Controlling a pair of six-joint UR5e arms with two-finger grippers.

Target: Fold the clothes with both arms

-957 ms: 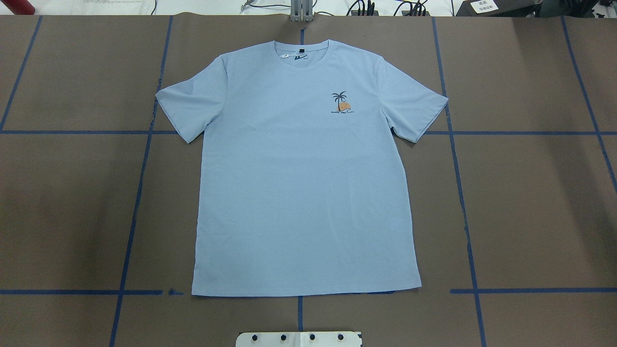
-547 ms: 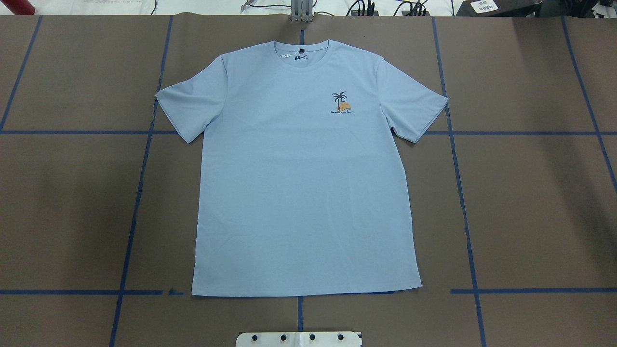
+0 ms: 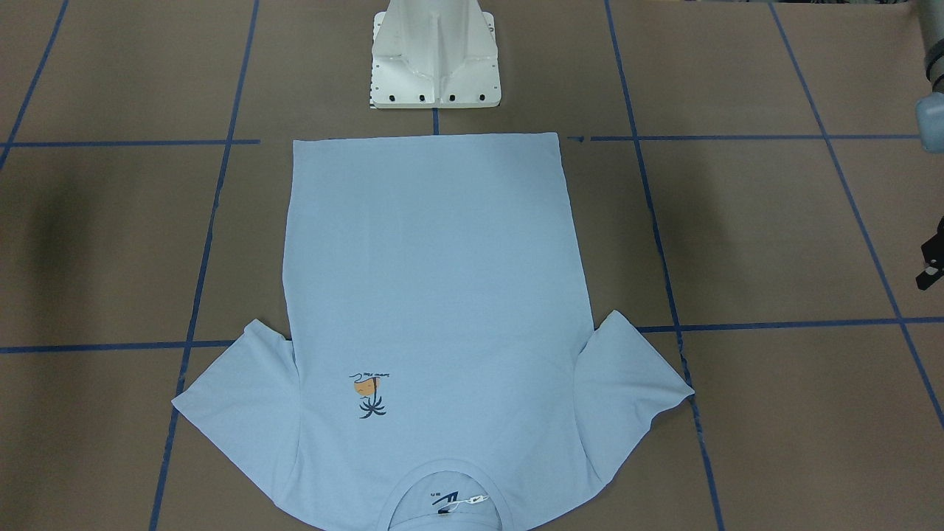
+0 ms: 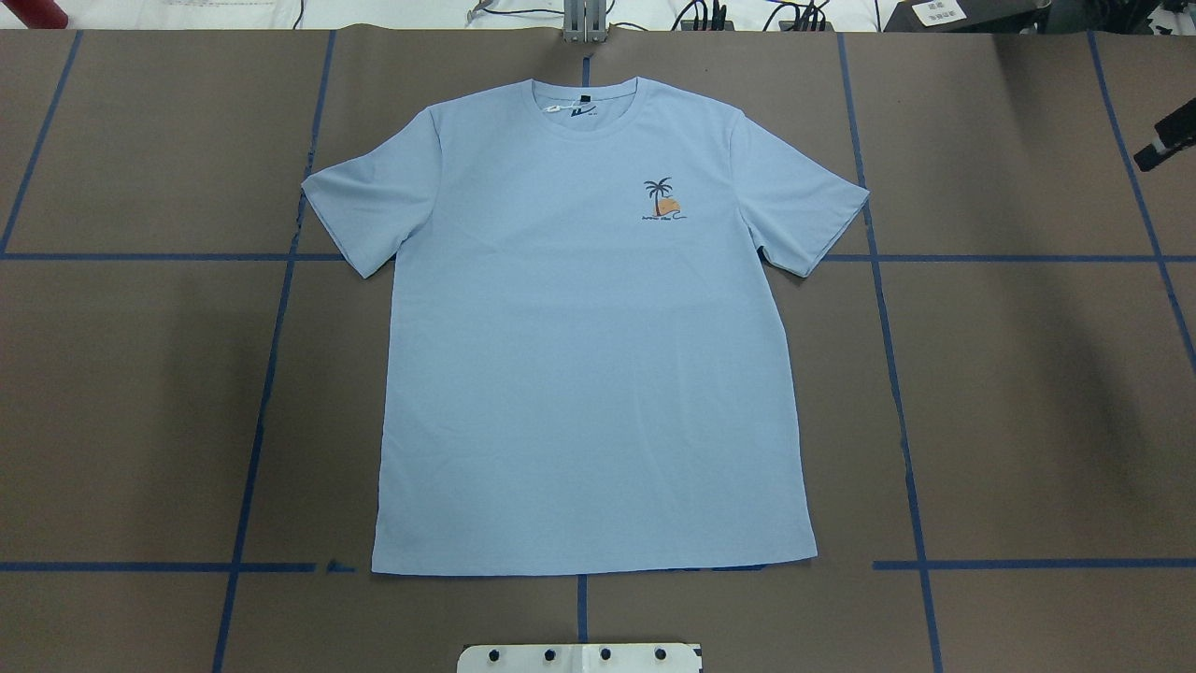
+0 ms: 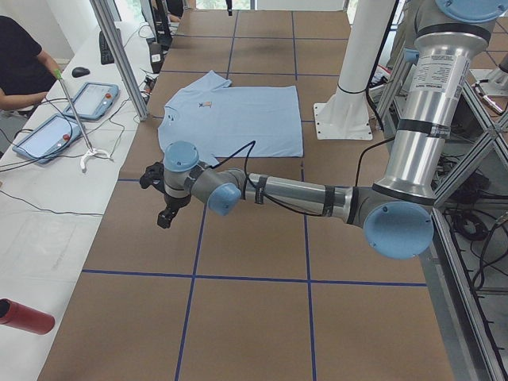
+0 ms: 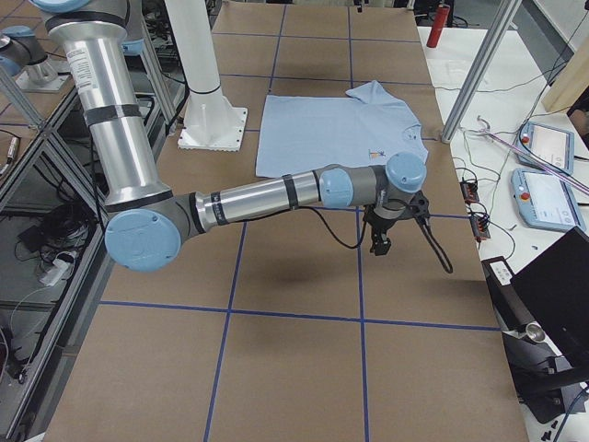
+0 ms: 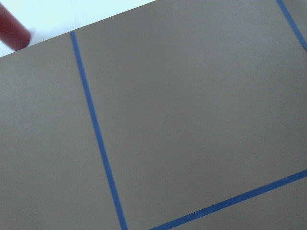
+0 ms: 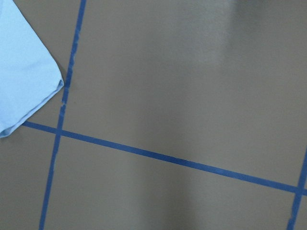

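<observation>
The pale light-blue T-shirt (image 4: 589,355) lies flat and face up on the brown table, collar (image 4: 584,103) at the far side, palm print (image 4: 662,199) on the chest. It also shows in the front-facing view (image 3: 435,280). My right gripper (image 4: 1163,145) shows only as a black tip at the overhead view's right edge, well right of the shirt; in the exterior right view (image 6: 378,247) it hangs above the table. My left gripper (image 3: 931,269) is cut off at the front-facing view's right edge and hangs above bare table in the exterior left view (image 5: 164,218). Both are open. The right wrist view shows a sleeve corner (image 8: 24,81).
The white pedestal base (image 3: 435,59) stands at the shirt's hem side. Blue tape lines (image 4: 271,355) grid the table. A red cylinder (image 5: 24,317) lies on the white side bench. An operator (image 5: 20,63) sits by tablets (image 5: 44,135) beyond the collar side.
The right gripper's black tip has come into the overhead view at its right edge. The shirt has not moved.
</observation>
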